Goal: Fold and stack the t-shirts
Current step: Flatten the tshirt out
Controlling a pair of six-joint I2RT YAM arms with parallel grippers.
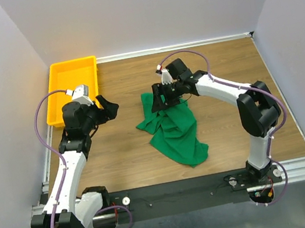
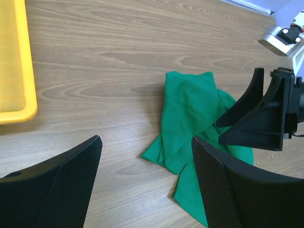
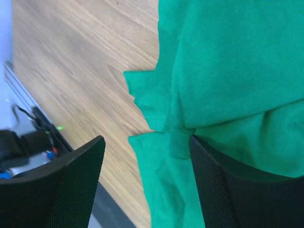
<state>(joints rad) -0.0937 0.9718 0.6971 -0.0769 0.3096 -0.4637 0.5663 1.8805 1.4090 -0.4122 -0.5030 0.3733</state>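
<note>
One dark-green t-shirt [image 1: 175, 133] lies crumpled at the middle of the counter [image 1: 220, 61]. One yellow tray [image 1: 72, 62] sits in the far-left corner. Of the two arms, the left jaws stand open over bare wood, and the right jaws are spread wide above the t-shirt's far end.

The left arm rises from its near-left base, elbow bent, and its left gripper [image 1: 106, 108] points right with jaws spread wide. The right arm arcs far and leftward, wrist tipped down, with the right gripper [image 1: 160, 98] jaws held apart.
</note>
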